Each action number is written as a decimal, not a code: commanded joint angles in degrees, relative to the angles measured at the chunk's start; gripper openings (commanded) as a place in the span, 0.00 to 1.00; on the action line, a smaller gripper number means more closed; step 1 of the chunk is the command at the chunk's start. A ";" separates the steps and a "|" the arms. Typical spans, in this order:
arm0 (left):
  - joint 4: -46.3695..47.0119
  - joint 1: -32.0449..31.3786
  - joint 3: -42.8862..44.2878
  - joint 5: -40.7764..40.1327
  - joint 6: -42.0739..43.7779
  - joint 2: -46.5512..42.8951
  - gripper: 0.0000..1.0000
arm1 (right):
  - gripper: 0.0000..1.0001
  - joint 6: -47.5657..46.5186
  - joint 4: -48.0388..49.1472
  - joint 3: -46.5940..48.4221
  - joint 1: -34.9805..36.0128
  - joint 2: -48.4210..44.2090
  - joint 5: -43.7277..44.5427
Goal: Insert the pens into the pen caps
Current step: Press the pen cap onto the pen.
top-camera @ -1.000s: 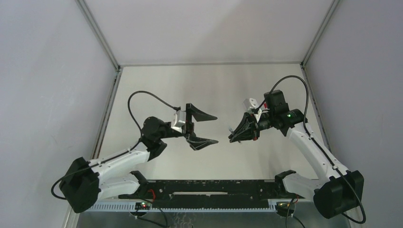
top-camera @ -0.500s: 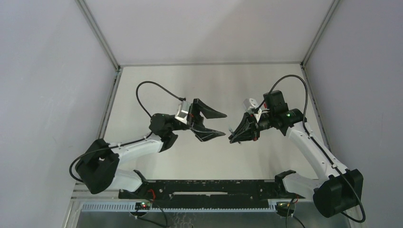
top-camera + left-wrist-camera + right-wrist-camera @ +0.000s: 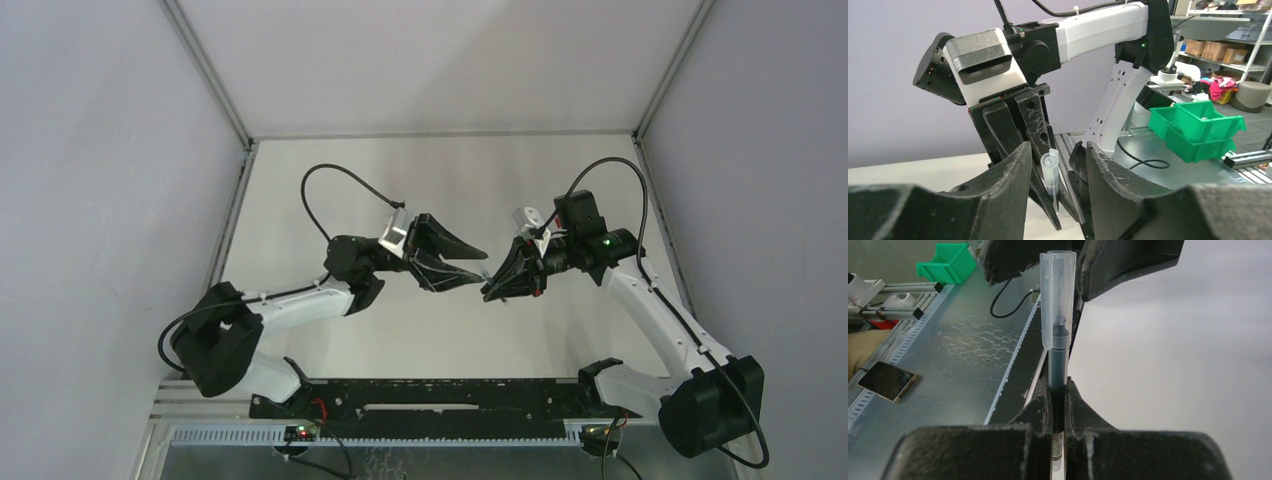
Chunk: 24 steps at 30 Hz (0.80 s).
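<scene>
A slim pen with a dark barrel stands between my right gripper's fingers, which are shut on it. A clear pen cap sits over its tip. In the left wrist view the same cap points up, between the two fingers of my left gripper. Those jaws are open, with a narrow gap on each side of the cap. In the top view the left gripper and right gripper meet tip to tip above mid-table. No other pens or caps show.
A black rail runs along the near edge between the arm bases. Grey walls enclose the table on three sides. Green bins and a phone-like slab lie off the table beyond the near edge.
My left arm has swung right toward the right gripper, and its jaws have narrowed around the capped pen tip. The right arm and its pen have stayed still.
</scene>
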 commanded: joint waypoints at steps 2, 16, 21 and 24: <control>2.59 -0.32 3.02 1.41 -2.06 0.77 0.43 | 0.00 -1.17 -0.27 2.12 -0.15 -0.20 -1.93; -2.77 -1.95 -0.32 -2.58 -6.09 0.36 0.00 | 0.00 6.67 5.43 2.13 -3.14 -2.31 4.01; -32.42 -6.40 -1.00 -15.75 8.23 -6.45 0.00 | 0.00 14.60 11.51 2.13 -4.28 -2.66 8.55; -40.96 -8.17 0.42 -20.47 8.70 -6.92 0.00 | 0.00 18.78 14.65 2.13 -4.52 -2.76 12.23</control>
